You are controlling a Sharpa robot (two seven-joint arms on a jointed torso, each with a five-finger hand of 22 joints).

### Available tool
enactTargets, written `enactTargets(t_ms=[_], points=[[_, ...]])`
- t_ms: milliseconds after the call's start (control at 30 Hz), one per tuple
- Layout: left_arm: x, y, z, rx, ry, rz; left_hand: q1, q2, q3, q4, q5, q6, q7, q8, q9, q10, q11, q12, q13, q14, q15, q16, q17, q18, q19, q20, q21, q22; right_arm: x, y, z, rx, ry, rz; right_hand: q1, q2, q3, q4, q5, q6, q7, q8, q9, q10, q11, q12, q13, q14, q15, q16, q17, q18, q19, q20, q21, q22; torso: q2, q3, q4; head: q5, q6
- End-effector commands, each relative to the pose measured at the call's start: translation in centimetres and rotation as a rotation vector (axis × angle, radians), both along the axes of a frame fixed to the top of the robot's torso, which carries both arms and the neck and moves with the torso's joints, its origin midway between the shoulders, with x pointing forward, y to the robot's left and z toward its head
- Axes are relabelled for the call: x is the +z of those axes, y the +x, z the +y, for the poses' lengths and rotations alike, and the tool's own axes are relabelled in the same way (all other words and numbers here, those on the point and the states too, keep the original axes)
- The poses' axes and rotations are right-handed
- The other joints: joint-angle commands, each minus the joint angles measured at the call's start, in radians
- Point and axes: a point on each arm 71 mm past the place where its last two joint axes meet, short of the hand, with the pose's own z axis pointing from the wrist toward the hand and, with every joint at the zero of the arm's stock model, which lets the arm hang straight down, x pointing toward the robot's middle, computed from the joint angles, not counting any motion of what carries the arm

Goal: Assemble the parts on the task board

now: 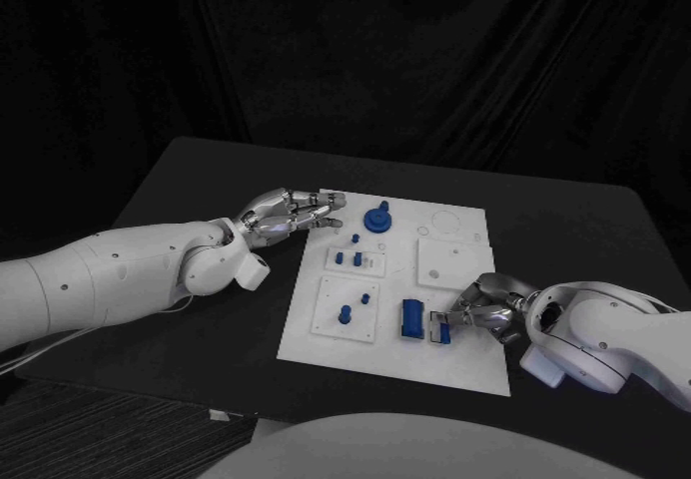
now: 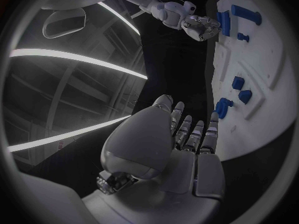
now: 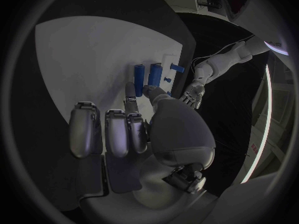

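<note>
The white task board [image 1: 468,364] lies mid-table. My right hand [image 1: 482,309] is at its near right edge. In the right wrist view the thumb and a fingertip [image 3: 130,90] close on the end of a small blue block [image 3: 138,78], which stands beside a larger blue block [image 1: 413,319]. My left hand [image 1: 289,212] hovers at the board's far left corner, fingers spread and holding nothing. A blue round knob [image 1: 378,218] stands just to its right. The left wrist view shows the left hand [image 2: 187,134] beside the board [image 2: 261,69].
Small blue pegs [image 1: 347,257] stand on a raised white plate mid-board, and more pegs [image 1: 345,314] on a plate nearer me. A bare square plate [image 1: 446,261] sits at the right. Black table [image 1: 188,200] surrounds the board.
</note>
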Motion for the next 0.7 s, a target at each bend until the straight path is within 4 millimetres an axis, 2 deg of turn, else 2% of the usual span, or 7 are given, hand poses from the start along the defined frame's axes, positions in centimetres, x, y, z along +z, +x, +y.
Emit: enactTargets(t_ms=[33,700], points=[[0.04,-0.07,-0.21,-0.01,-0.018,0.002,0.008,0.002,0.006,0.002,0.001,-0.008,0.001,0.004,0.0,0.001,0.007,0.002,0.001,-0.005,0.003,0.005,0.0,-0.014,0.003,-0.001,0.005,-0.001,-0.09,-0.03,0.0,-0.007,-0.002,0.003,0.002,0.011,0.026,-0.02,0.005,-0.005,-0.002,0.005,-0.001,0.108,0.0,0.001,0.263,0.07,-0.006,0.002,0.074,-0.016,0.032,0.005,-0.003,0.203,0.0,-0.0001,0.0002,0.002,0.0],[-0.03,-0.09,-0.31,-0.016,-0.017,0.008,0.007,0.002,0.008,0.002,0.001,-0.009,0.001,0.004,0.0,0.0,0.006,0.002,0.001,-0.005,0.003,0.005,0.0,-0.014,0.002,-0.002,0.005,-0.004,-0.37,0.18,0.13,-0.017,-0.027,0.02,-0.034,0.013,0.035,-0.007,-0.036,-0.013,-0.002,0.013,0.016,0.108,0.0,0.001,0.263,0.069,-0.006,-0.001,0.066,-0.014,0.029,0.005,-0.01,0.201,0.0,0.0,0.0001,0.001,0.0]])
